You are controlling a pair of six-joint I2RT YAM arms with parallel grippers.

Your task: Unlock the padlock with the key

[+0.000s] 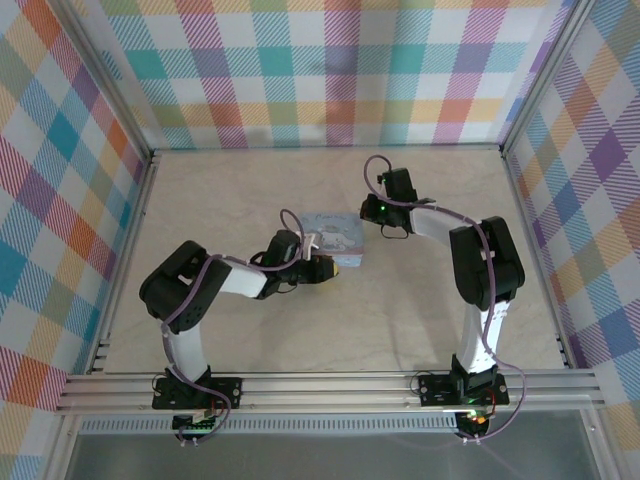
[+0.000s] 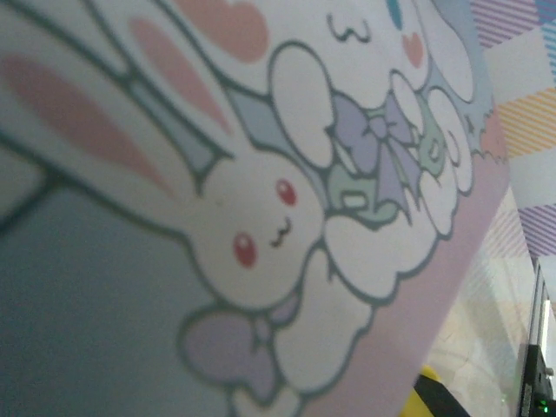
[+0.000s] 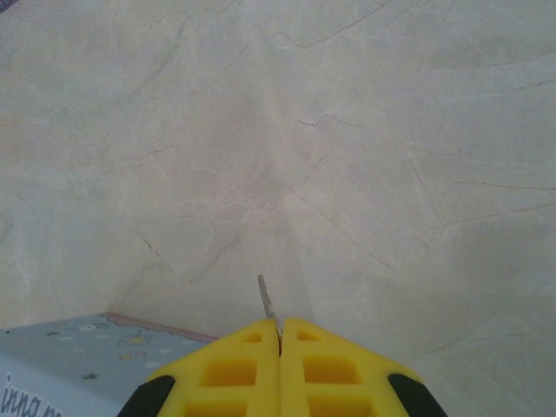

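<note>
Key point(image 3: 266, 298) pinched in shut yellow tips of right gripper point(image 3: 279, 327), blade poking ahead along fingers, leaning slightly left, over bare table point(image 3: 365, 139). Tin point(image 3: 61, 365) just beside, low-left of tips. Left gripper point(image 1: 338, 266) at tin's near edge (open or closed: cannot tell). Padlock's place unclear; blade likely must swing toward tin

Free worktop point(image 1: 230, 185) spreads beyond and to both sides of the central tin box point(image 1: 335, 235), which the left gripper point(image 1: 340, 266) crowds from the near side and the right arm point(image 1: 440, 222) from the right; plaid walls point(image 1: 320, 70) bound three edges.
</note>
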